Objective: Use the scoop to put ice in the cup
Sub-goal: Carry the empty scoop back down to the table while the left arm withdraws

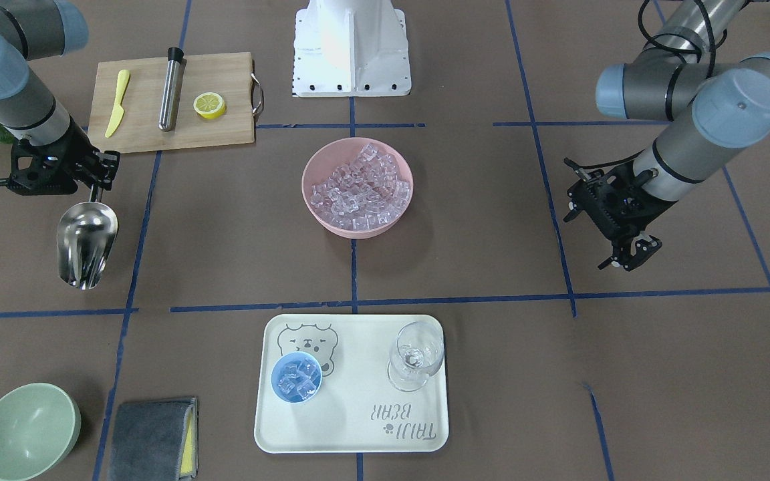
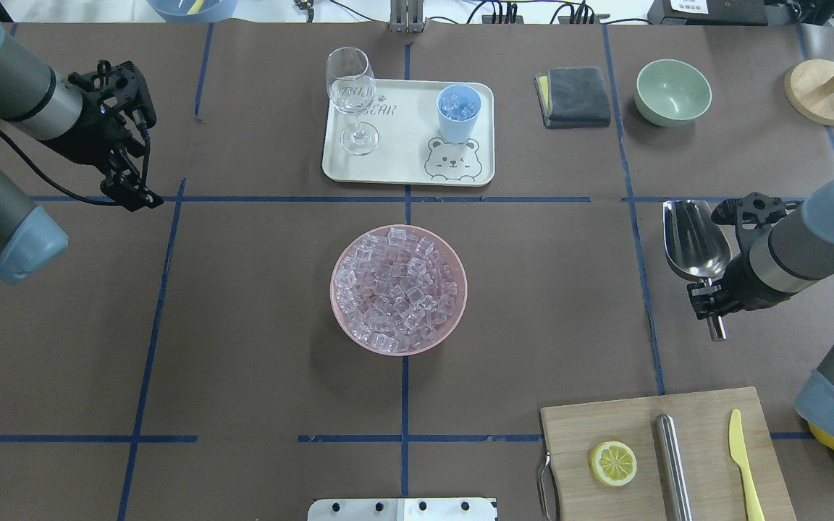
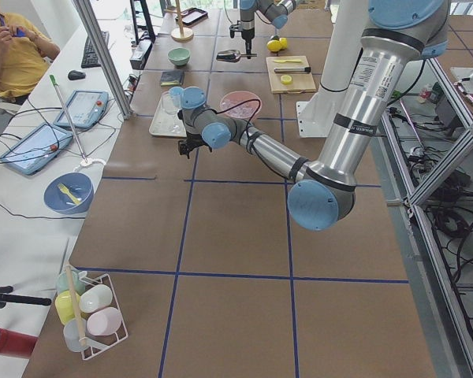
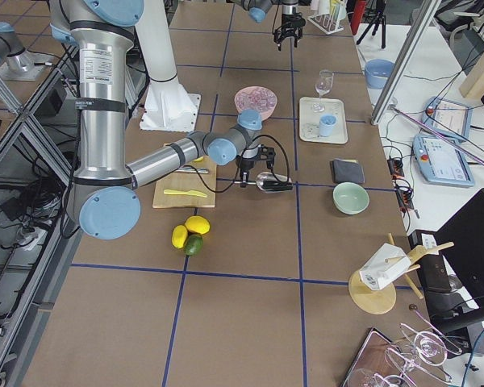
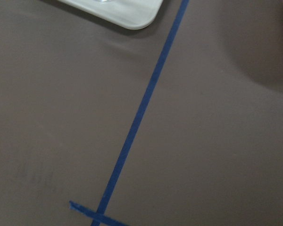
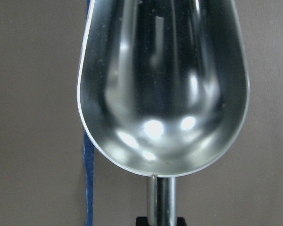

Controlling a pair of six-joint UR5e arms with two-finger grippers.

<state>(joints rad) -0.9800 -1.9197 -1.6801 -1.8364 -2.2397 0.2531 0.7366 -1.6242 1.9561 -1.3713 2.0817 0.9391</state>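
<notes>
My right gripper (image 1: 95, 192) is shut on the rod handle of the shiny steel scoop (image 1: 86, 244), which hangs over the table's right side. In the right wrist view the scoop's trough (image 6: 162, 84) is empty. Ice (image 2: 397, 288) fills a pink bowl (image 2: 339, 318) at the table's centre. The light-blue cup (image 2: 458, 112) stands on a cream tray (image 2: 395, 170) beyond the bowl and holds some ice cubes (image 1: 296, 379). My left gripper (image 2: 135, 197) hovers open and empty over the left side, far from the bowl.
A clear stemmed glass (image 2: 350, 98) shares the tray. A grey cloth (image 2: 575, 95) and a pale green bowl (image 2: 672, 90) lie to the tray's right. A wooden board (image 2: 677, 456) with a lemon half, a steel cylinder and a yellow knife sits near my right arm.
</notes>
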